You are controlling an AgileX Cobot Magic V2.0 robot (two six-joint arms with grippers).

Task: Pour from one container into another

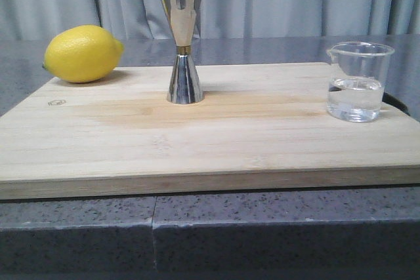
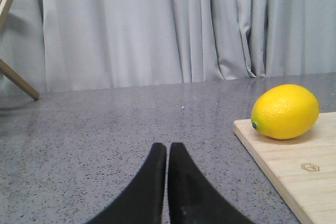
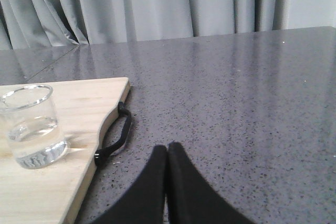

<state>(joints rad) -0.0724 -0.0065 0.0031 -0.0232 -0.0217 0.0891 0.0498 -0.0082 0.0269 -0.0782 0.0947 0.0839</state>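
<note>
Beaker [image 1: 356,82] and jigger [image 1: 182,42] upright, apart

Glossy steel jigger [image 1: 183,44], clear glass beaker [image 1: 356,81]

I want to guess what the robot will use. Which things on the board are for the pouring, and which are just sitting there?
For the pouring:
- glass beaker, holding clear liquid
- steel jigger, standing upright mid-board

Just sitting there:
- lemon, at the board's far left corner
- wooden board itself, only a base

Both grippers, left and right, are shut and empty.

Left end effector [image 2: 167,153] closed, empty; lemon [image 2: 285,112] on board [image 2: 299,177] corner.
</note>
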